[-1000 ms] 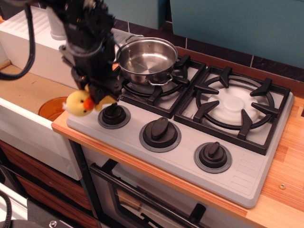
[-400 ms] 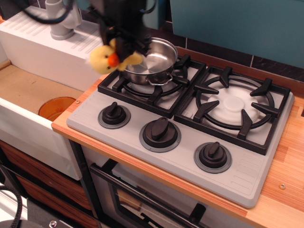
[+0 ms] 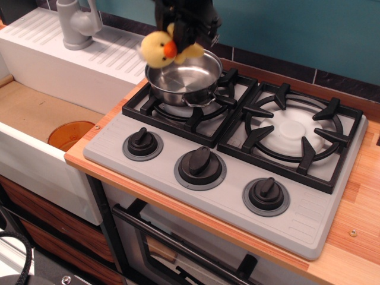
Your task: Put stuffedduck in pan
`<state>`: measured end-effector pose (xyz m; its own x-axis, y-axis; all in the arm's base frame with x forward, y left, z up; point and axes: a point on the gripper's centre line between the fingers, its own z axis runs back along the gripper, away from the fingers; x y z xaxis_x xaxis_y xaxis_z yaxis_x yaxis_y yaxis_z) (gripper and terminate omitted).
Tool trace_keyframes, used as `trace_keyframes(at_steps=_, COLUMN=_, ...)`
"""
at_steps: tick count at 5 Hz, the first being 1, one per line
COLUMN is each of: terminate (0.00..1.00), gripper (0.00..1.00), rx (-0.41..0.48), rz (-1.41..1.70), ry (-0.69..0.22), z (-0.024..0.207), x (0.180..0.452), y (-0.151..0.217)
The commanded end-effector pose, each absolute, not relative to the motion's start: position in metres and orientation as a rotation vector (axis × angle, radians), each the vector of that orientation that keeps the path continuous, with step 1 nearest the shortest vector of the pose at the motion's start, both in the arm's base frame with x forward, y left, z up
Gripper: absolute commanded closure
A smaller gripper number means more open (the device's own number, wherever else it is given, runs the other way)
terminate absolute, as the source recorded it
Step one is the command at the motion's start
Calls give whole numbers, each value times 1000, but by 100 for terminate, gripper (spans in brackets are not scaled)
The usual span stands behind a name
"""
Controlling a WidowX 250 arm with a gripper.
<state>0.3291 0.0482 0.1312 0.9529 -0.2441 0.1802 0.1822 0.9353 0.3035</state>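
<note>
The stuffedduck (image 3: 159, 48) is a small yellow plush with an orange beak. It hangs in the air over the left rim of the pan (image 3: 185, 80), a shiny steel pot standing on the back-left burner. My black gripper (image 3: 185, 37) comes down from the top edge and is shut on the duck's right side. Most of the arm is out of frame. The inside of the pan shows nothing in it.
The grey stove (image 3: 225, 160) has black grates and three black knobs (image 3: 200, 166) along its front. A white sink unit with a grey tap (image 3: 77, 24) stands at the left. An orange round disc (image 3: 66, 134) lies in the basin. Wooden counter surrounds the stove.
My gripper has carried the duck up and to the right, from beside the front-left knob to above the pan's left rim. The pan has not moved.
</note>
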Motion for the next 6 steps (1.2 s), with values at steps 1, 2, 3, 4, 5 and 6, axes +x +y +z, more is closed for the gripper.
trace_keyframes(at_steps=1, terminate=0, gripper=0, rx=297, rz=-220, ry=-290, z=140, x=344, y=46)
trace_keyframes(at_steps=2, terminate=0, gripper=0, rx=294, rz=-215, ry=-288, z=142, x=341, y=43)
trace_keyframes(at_steps=3, terminate=0, gripper=0, rx=291, rz=-203, ry=-283, z=143, x=338, y=36)
trace_keyframes(at_steps=4, terminate=0, gripper=0, rx=293, rz=-195, ry=-288, z=144, x=334, y=27)
trace_keyframes(at_steps=5, terminate=0, gripper=0, rx=300, rz=-186, ry=-284, z=148, x=328, y=17)
trace_keyframes(at_steps=6, terminate=0, gripper=0, rx=260, rz=-208, ry=-306, z=150, x=324, y=10)
